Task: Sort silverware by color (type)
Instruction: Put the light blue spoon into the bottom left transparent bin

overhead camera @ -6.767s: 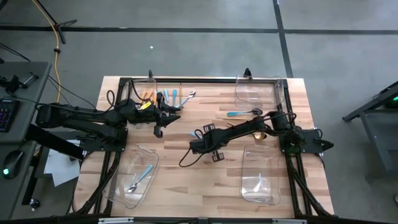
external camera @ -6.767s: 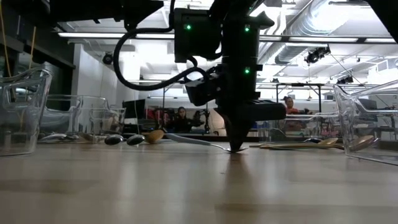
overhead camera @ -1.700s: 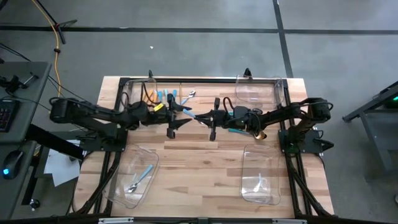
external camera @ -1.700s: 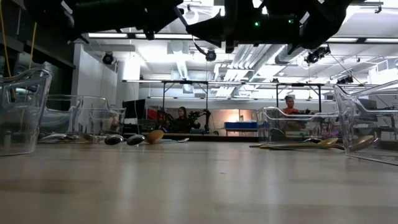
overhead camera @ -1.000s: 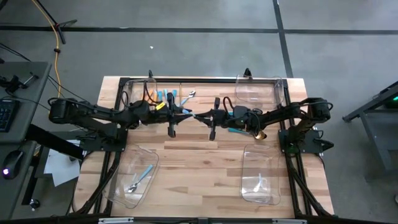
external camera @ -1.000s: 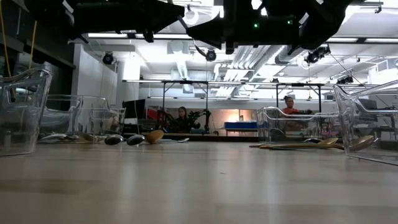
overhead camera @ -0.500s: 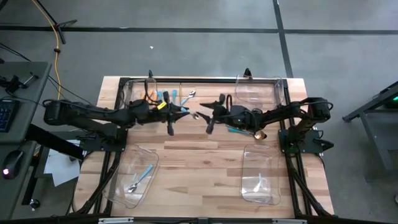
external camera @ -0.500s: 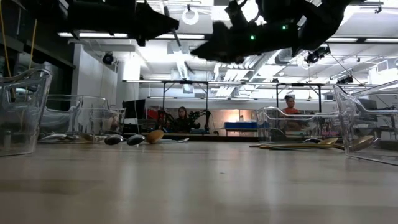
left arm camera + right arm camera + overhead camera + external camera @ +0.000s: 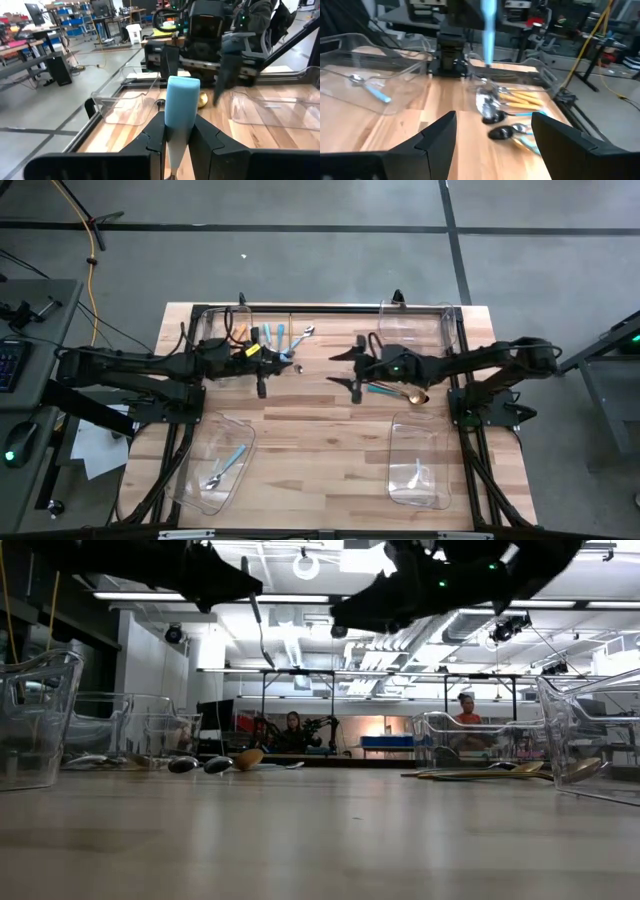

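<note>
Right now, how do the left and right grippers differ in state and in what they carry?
The left gripper is shut on a light-blue-handled utensil, handle standing up between its fingers; the right gripper is open and carries nothing. In the high view, the left gripper is beside the silverware pile, the right nearer mid-table. Both hang above the table.

Four clear bins (image 9: 215, 463) and two arms (image 9: 130, 365) are on the table.

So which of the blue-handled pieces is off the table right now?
The one shut in the left gripper, its blue handle sticking up; the others lie flat.
</note>
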`<move>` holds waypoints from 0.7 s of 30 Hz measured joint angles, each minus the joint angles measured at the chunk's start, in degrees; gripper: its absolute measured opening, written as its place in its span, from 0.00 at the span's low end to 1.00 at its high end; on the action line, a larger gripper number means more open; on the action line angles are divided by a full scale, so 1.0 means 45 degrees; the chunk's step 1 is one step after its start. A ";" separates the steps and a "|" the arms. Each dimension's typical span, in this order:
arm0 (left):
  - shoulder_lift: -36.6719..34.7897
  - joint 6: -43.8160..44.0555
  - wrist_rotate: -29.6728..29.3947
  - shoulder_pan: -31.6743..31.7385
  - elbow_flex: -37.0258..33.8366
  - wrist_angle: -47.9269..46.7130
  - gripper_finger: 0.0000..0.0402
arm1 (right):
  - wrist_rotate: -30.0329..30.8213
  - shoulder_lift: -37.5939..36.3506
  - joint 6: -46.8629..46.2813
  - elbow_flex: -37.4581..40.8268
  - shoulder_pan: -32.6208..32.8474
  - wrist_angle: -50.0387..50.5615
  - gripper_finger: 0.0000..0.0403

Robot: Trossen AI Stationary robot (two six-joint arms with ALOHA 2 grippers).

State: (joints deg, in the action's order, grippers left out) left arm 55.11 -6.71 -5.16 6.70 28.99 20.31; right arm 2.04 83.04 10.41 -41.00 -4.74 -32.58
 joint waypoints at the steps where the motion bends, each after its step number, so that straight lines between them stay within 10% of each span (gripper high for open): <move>1: 0.0008 0.0044 0.0003 0.0000 0.0000 -0.0008 0.09 | 0.0050 -0.0289 0.0001 0.0269 -0.0058 -0.0046 0.60; 15: -0.0054 0.1154 -0.0010 -0.0190 0.0016 0.0707 0.09 | 0.0247 -0.2383 -0.1168 0.3533 -0.0616 -0.4357 0.60; 21: -0.0739 0.3160 -0.0037 -0.1388 0.2162 -0.4858 0.09 | 0.0248 -0.2383 -0.1207 0.3533 -0.0616 -0.4211 0.60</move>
State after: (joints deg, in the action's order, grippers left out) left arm 51.78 7.51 -5.33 0.45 38.72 -1.55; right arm 3.16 72.31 4.98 -25.10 -7.51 -51.53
